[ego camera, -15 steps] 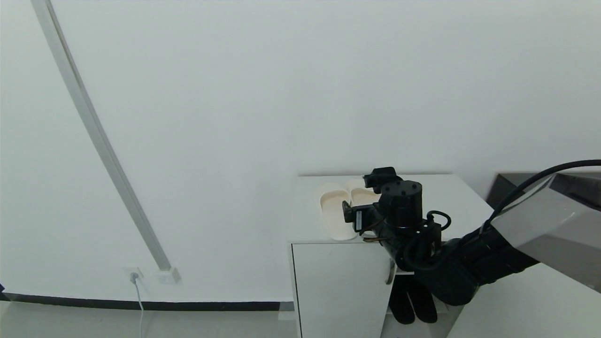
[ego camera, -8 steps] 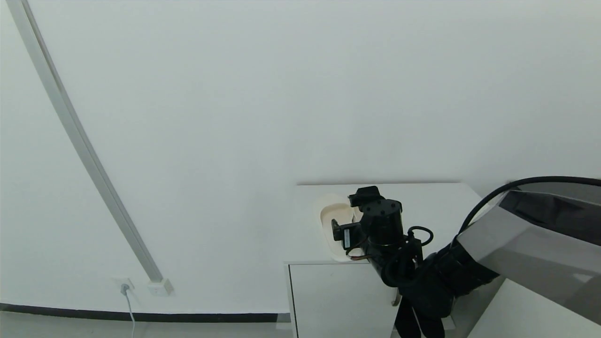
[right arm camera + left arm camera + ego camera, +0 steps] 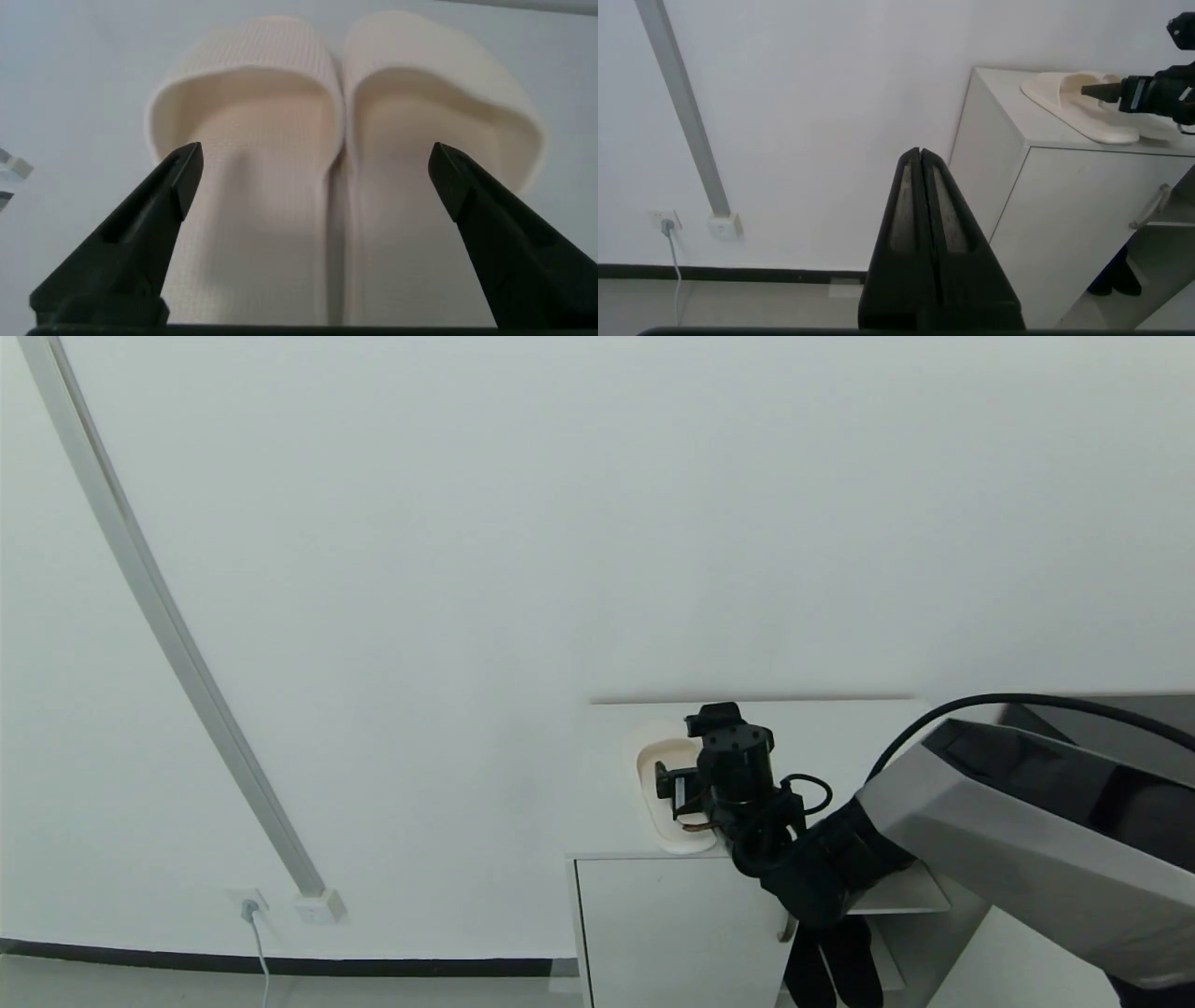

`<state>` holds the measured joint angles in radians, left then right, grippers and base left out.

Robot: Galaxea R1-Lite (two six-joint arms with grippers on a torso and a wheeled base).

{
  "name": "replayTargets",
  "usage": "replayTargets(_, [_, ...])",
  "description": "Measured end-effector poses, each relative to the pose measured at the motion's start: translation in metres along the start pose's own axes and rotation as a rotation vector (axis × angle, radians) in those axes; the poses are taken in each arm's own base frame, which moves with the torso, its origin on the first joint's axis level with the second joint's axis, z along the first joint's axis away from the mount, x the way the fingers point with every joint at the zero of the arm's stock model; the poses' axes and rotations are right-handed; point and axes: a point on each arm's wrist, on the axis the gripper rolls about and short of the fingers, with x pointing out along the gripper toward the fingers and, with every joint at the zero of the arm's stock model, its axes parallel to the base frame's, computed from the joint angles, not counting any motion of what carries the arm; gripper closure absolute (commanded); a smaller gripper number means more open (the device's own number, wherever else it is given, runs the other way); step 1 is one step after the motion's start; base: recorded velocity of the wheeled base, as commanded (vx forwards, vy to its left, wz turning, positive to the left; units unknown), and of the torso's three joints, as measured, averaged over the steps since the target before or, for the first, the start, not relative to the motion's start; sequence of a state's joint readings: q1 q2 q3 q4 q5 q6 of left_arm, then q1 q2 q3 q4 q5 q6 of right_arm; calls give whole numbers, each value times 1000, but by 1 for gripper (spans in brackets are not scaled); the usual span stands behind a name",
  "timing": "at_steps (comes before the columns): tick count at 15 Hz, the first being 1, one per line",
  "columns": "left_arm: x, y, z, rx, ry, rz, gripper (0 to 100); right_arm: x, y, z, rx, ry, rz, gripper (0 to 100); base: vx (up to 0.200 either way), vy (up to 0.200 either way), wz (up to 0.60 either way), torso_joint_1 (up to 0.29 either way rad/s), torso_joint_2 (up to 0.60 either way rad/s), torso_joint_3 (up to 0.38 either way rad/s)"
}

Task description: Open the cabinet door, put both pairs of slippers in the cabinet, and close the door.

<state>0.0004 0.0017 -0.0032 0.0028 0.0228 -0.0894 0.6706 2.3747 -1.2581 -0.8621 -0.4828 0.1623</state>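
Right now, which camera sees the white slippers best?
The right wrist view: both slippers side by side, close up. In the head view the arm covers most of them; the left wrist view shows them far off.

pair of slippers [image 3: 656, 784] side by side on the cabinet [image 3: 672, 933] top; another pair [image 3: 834, 971] lower, inside.

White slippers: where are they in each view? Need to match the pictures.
Head view: white slippers on the cabinet top, near its left front corner, partly behind the right arm.
Left wrist view: slippers on the cabinet top.
Right wrist view: slippers side by side, just ahead of the open right gripper.
Shared landmark: the cabinet's white top.
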Motion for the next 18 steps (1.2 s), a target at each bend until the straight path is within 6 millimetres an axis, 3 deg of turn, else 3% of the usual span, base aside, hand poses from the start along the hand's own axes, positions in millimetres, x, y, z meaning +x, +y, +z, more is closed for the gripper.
replayTargets(7, [0, 0, 0, 0, 0, 0, 100, 39, -8, 0, -6, -14, -19, 0, 0, 0, 0, 0, 0, 0])
replayTargets(13, [0, 0, 0, 0, 0, 1, 100, 58, -6, 8, -8, -7, -29, 0, 0, 0, 0, 0, 0, 0])
replayTargets(14, [0, 0, 0, -1, 0, 0, 100, 61, -5, 10, -8, -13, -30, 100, 0, 0, 0, 0, 0, 0])
replayTargets(18, [0, 0, 0, -1, 0, 0, 100, 70, -7, 9, -9, -13, -40, 100, 0, 0, 0, 0, 0, 0])
